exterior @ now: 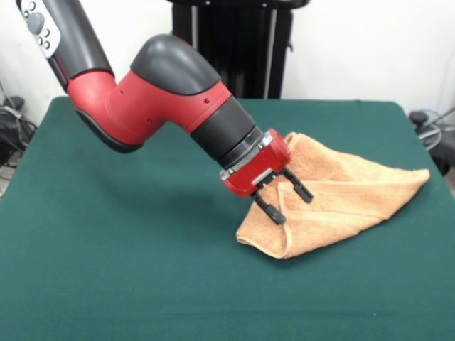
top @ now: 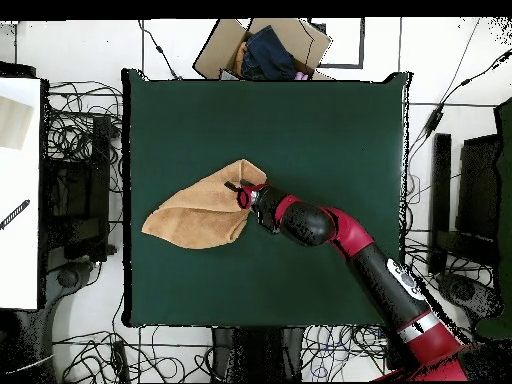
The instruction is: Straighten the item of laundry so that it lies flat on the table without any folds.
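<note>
The dark green bench (exterior: 106,270) carries one thing only, the peach-orange towel (exterior: 348,195), which lies toward one side of the top, one corner close to the side edge. It is not flat: it is doubled over into a rough wedge, one long corner tapering away from the arm and a thick rolled fold at the end nearest the robot's tool, so most of the straightening looks still to be done. The red and black arm (exterior: 163,99) slants down to that folded end, probably because the doubled layers are easiest to catch and peel back there. The gripper (exterior: 290,197) hangs at the fold with its jaws spread, the dark tips just over the cloth and nothing pinched between them. No brand, label or writing can be read anywhere.
</note>
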`<state>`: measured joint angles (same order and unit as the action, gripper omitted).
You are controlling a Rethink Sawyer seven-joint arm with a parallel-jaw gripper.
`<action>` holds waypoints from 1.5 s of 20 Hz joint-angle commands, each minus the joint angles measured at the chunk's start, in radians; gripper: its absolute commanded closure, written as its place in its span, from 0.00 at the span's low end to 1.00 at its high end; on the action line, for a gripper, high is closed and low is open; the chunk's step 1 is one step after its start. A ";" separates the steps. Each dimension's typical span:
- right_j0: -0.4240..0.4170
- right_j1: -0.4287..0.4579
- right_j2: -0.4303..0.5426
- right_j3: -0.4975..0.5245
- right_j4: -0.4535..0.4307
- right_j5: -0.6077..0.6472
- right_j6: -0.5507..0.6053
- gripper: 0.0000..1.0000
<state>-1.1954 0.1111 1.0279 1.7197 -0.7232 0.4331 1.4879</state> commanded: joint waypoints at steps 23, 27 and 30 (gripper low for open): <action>-0.023 0.011 -0.052 -0.110 0.000 0.140 -0.231 0.00; -0.026 0.011 -0.049 -0.115 -0.002 0.143 -0.233 0.00; -0.024 0.012 -0.048 -0.114 -0.011 0.134 -0.226 0.00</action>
<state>-1.2251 0.1102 1.0277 1.7197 -0.7238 0.4767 1.4879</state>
